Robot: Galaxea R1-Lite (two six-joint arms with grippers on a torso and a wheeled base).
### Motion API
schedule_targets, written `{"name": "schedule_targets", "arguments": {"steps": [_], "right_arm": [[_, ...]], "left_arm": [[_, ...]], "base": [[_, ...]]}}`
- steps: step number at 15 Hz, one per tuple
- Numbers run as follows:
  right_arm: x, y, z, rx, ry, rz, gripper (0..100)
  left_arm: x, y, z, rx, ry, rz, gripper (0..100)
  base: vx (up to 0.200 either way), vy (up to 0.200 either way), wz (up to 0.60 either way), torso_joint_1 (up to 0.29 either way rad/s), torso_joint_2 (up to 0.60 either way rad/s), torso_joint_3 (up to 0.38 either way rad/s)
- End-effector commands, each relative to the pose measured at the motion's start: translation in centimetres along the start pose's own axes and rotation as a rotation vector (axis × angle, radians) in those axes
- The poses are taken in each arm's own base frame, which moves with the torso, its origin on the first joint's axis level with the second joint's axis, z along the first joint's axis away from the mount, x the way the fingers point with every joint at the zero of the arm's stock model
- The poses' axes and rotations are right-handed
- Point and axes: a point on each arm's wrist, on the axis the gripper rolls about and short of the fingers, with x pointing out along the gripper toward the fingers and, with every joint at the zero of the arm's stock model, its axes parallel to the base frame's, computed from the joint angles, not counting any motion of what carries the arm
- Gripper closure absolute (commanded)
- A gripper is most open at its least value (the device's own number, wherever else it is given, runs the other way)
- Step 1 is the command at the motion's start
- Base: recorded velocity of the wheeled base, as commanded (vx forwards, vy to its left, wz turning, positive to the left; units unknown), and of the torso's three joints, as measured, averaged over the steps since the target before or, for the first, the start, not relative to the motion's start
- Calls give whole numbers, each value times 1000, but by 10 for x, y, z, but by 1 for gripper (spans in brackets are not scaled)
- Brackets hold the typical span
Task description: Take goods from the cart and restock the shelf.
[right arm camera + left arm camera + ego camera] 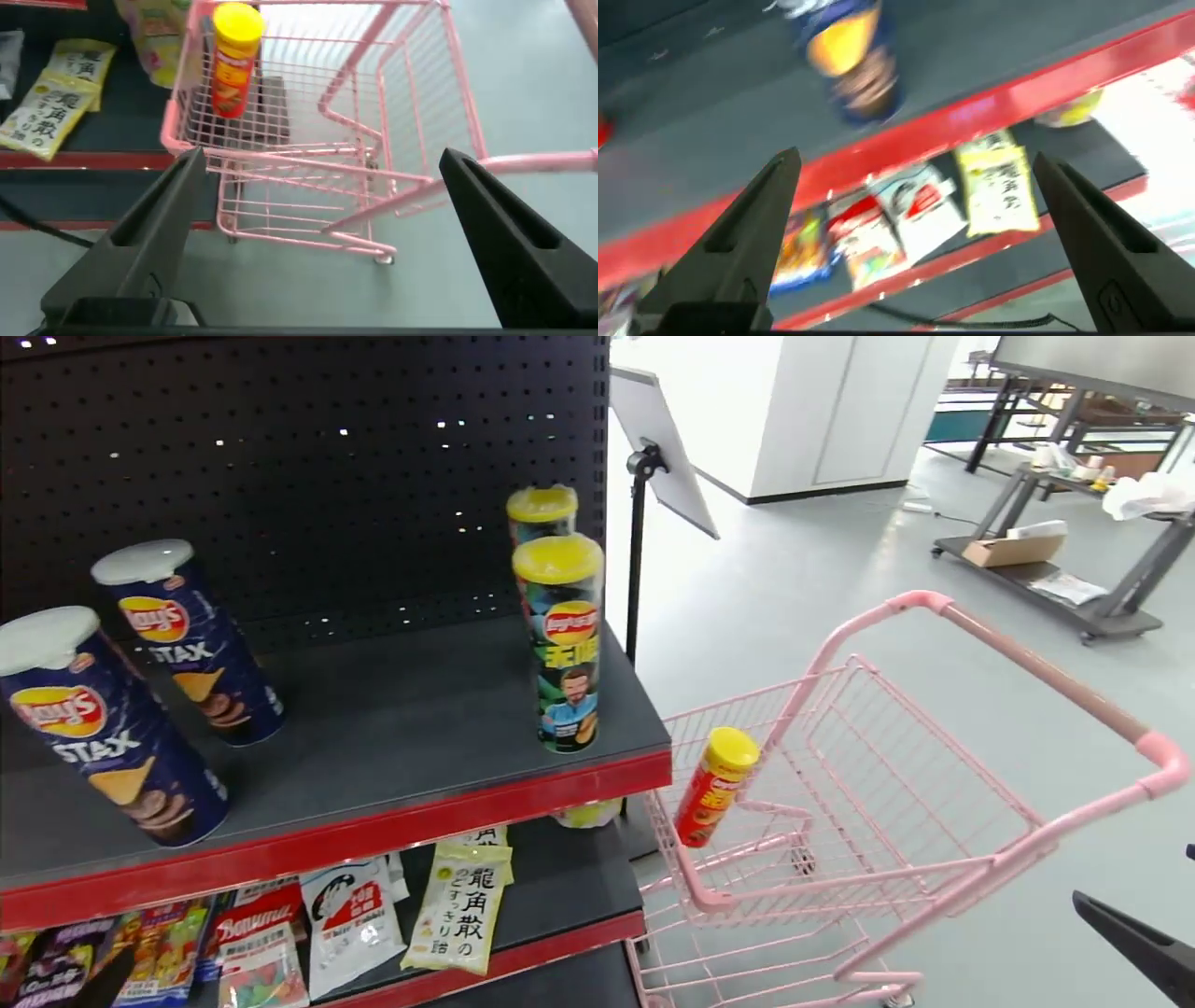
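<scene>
Head above shelf [392, 728], cart [1036, 668], wrists nearer

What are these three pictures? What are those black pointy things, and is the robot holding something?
This is a robot with two arms. Each arm ends in a gripper, a pincer with two fingers. The big picture comes from a camera on its head. The other two come from cameras on its wrists, so the black pointy things are its own fingers. The left gripper faces the shelf and the right gripper faces the pink cart. Both are open and hold nothing. Blue cans and yellow-lidded cans stand on the shelf, with snack bags below. One red can leans in the cart.
</scene>
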Motion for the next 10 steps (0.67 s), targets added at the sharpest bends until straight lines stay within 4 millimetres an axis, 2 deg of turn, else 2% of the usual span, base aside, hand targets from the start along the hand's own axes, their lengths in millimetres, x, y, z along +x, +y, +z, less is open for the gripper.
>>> {"name": "schedule_targets", "arguments": {"steps": [1, 3, 10], "right_arm": [[0, 0, 0, 0, 2, 1, 0], [0, 0, 0, 2, 2, 3, 0], [3, -1, -2, 5, 18, 0, 0]], "left_arm": [[0, 0, 0, 0, 0, 0, 0], [0, 0, 1, 0, -2, 2, 0], [-7, 1, 0, -12, -52, -15, 0]], "base": [[0, 0, -600, -2, 2, 2], [0, 0, -600, 7, 2, 2], [0, 0, 0, -8, 13, 11]]}}
